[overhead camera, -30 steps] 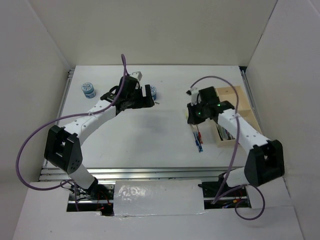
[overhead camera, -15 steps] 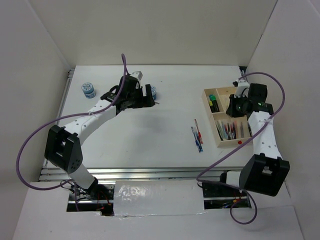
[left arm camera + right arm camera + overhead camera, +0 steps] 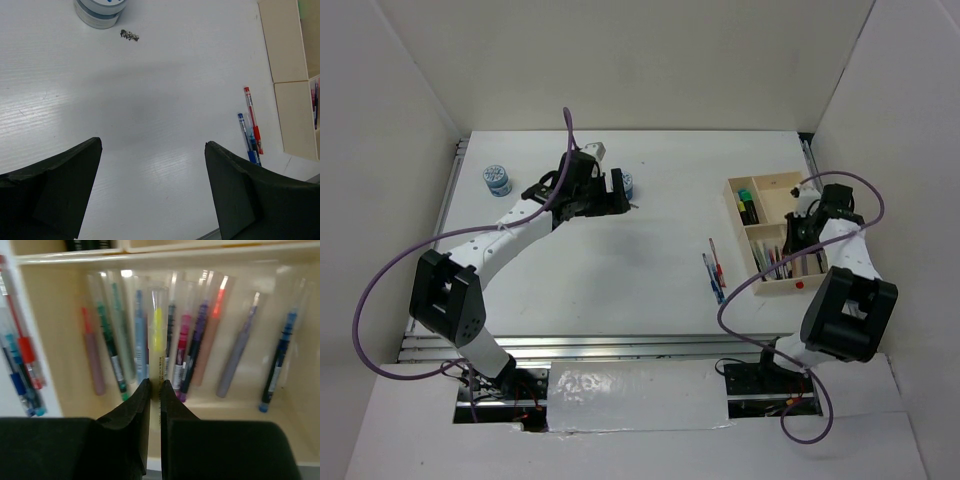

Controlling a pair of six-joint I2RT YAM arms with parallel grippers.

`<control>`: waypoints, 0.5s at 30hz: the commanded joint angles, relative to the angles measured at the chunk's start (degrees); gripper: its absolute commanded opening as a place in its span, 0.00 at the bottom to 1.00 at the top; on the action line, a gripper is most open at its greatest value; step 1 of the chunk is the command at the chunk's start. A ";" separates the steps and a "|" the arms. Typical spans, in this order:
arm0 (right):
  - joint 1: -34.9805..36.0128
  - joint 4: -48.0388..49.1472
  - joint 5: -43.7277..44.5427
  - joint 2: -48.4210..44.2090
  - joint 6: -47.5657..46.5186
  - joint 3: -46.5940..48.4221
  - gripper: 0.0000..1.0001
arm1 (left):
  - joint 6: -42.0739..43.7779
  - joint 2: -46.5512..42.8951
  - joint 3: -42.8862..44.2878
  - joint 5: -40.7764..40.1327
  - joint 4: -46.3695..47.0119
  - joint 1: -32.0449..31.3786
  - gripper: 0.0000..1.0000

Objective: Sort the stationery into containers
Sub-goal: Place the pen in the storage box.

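Left arm (image 3: 500,235) reaches forward and inward, forearm angled right. Left tool (image 3: 152,143) points down, fingers spread wide apart, nothing between them. Right arm (image 3: 852,258) folded back tight, right tool (image 3: 154,386) points down, fingers pinching a yellow pen (image 3: 158,330).

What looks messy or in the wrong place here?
A little dark crumbly clump sits on the white table beside the round blue-white pot; it looks like spilled bits. Also, a red pen and a blue pen lie outside the wooden tray, unlike the pens sorted inside. The right gripper holds a yellow pen above it.
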 commanded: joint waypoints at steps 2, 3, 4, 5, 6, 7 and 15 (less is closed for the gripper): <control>-3.68 4.20 3.90 2.59 -3.01 0.58 0.00 | 0.45 -0.36 1.41 0.08 1.36 0.39 0.96; -4.29 4.29 4.17 3.04 -3.36 0.84 0.00 | 0.45 -0.27 1.49 0.08 1.36 0.31 0.96; -4.82 4.38 4.86 3.74 -3.88 1.28 0.00 | 0.36 -0.09 1.58 0.00 1.36 0.31 0.96; -5.78 4.82 5.22 4.53 -4.24 1.37 0.00 | 0.36 -0.18 1.58 0.00 1.36 0.31 0.96; -6.23 5.08 5.57 5.14 -4.68 1.46 0.00 | 0.45 -0.09 1.58 0.00 1.27 0.39 0.96; -6.49 5.43 6.10 5.58 -4.85 1.81 0.00 | 0.45 -0.35 1.49 0.00 1.36 0.39 0.97; -8.52 5.79 8.21 14.02 -5.47 6.64 0.05 | 0.71 -0.53 0.35 -0.53 1.98 0.39 0.97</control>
